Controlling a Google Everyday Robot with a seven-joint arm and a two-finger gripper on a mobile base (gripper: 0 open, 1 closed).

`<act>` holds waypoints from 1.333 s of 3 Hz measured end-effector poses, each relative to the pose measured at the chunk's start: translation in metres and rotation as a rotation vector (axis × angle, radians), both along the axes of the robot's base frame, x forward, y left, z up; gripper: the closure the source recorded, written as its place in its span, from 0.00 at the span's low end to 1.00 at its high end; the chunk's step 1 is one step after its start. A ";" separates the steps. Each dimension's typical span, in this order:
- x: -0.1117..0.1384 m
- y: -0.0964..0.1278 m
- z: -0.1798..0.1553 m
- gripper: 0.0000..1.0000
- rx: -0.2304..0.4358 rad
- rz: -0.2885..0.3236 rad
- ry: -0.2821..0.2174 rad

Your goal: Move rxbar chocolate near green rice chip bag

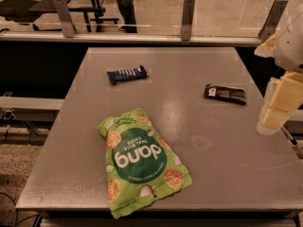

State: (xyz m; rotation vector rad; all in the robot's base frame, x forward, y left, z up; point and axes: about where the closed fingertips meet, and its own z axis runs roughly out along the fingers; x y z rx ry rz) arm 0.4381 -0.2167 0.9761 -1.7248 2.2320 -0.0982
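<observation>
Plainly, on the grey metal table, the large crinkly bright green rice chip bag lies front-left. The cream gripper hangs off the right edge, how far open it is cannot be told. It should centre squarely over the small flat black rxbar chocolate, lying back-right.

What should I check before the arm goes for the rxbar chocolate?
1. rxbar chocolate lies flat and uncovered on the right side of the table: ok.
2. Told apart from the dark blue bar farther back-left: ok.
3. green rice chip bag lies near the front edge, bare table to its right: ok.
4. gripper at the right edge, apart from the bar: ok.
5. gripper lined up above the bar: not ok.
</observation>
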 end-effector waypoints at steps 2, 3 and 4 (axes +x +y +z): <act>0.013 0.002 0.006 0.00 0.004 0.002 -0.020; 0.043 0.004 0.010 0.00 0.018 0.021 -0.047; 0.069 0.000 0.007 0.00 0.041 0.029 -0.050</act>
